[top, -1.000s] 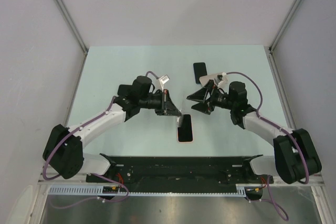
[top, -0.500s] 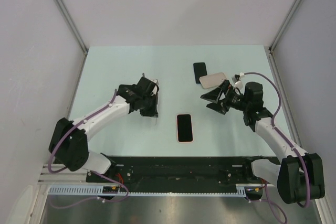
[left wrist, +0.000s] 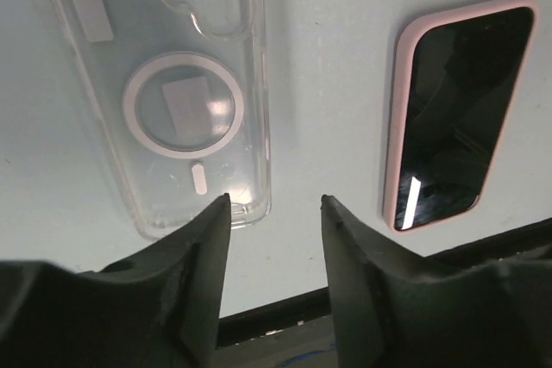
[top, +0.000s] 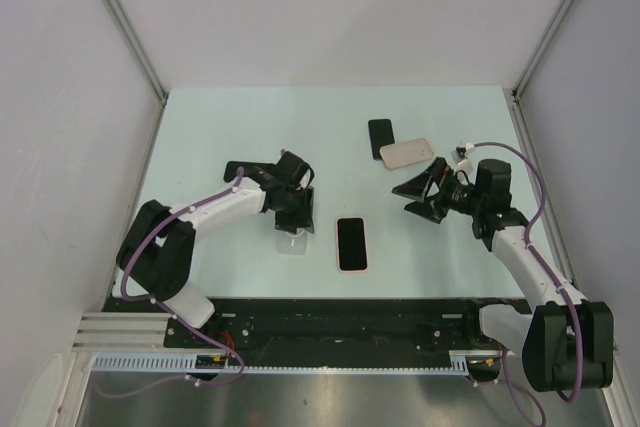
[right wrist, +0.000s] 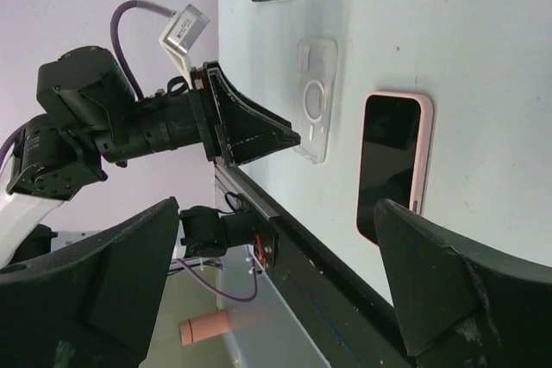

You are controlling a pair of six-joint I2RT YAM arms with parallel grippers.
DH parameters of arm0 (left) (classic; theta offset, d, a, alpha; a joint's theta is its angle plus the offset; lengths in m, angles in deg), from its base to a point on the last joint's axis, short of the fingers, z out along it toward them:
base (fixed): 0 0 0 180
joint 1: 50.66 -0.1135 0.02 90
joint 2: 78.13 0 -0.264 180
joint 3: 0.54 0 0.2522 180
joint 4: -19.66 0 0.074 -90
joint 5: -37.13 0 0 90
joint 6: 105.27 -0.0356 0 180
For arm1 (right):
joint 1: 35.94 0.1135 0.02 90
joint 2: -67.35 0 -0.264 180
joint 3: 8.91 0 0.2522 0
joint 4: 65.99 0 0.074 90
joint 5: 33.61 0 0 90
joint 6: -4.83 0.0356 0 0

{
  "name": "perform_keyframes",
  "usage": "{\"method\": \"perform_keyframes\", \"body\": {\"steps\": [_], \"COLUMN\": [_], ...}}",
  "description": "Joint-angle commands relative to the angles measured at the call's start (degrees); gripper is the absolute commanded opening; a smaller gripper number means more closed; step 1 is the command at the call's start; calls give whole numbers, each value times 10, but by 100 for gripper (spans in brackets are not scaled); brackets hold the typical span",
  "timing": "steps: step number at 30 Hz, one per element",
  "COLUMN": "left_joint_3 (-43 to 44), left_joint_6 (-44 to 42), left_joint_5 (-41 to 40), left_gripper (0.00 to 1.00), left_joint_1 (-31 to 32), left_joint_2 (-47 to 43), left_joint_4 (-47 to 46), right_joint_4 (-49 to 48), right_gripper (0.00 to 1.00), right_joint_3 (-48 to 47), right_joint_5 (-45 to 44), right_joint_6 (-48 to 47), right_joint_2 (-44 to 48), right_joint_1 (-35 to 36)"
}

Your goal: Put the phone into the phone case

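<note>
left arm is bending inward at the elbow | left gripper is pointing downward, jaws standing partly apart, holding nothing | right arm is stretching forward | right gripper is facing leftward, jaws gaping wide, empty

A clear phone case with a white ring lies flat on the pale desk, at the left. A dark-screened phone with a pink rim lies face up beside it, apart. The two dark fingers stand parted, nothing between them, by the case's near corner
</note>
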Motion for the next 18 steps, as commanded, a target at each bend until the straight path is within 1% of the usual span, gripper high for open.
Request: {"method": "perform_keyframes", "body": {"steps": [1,2,4,5,7,8,9,10,11,13,14,15,17,18], "left_joint_3": [19,25,56,69,110,122,135,155,165,185,191,201,249,267], "left_joint_6": [49,53,71,81,128,143,174,186,198,238,252,267,283,310], "left_joint_5": [5,-10,-42,-93,-139,-163,-167,-167,-163,-150,-143,-132,-159,-187], "left_gripper": [57,67,73,81,92,98,99,99,99,99,99,98,98,98], "left_joint_1": [4,1,-6,-18,-38,-66,-84,-102,-140,-177,-215,-232,-260,-265], "left_joint_2": [-10,-14,-22,-24,-23,-22,-19,-11,-5,13,21,30,63,73], "left_joint_4": [-19,-15,6,17,61,72,93,97,104,113,117,119,134,162], "right_joint_4": [9,5,3,2,3,6,7,9,11,16,23,25,37,40], "right_gripper": [100,100,100,100,100,100,100,100,100,100,100,100,100,100], "right_joint_3": [-4,-4,-3,-4,-4,-3,-3,-4,-4,-7,-7,-9,-10,-10], "right_joint_5": [25,27,33,35,35,34,34,35,35,36,36,35,32,26], "right_joint_6": [-17,-15,-14,-13,-12,-12,-13,-13,-14,-16,-18,-20,-24,-26], "right_joint_2": [9,10,11,12,14,16,17,18,20,24,26,31,37,40], "right_joint_1": [-5,-6,-7,-8,-10,-10,-12,-12,-12,-13,-13,-13,-13,-14]}}
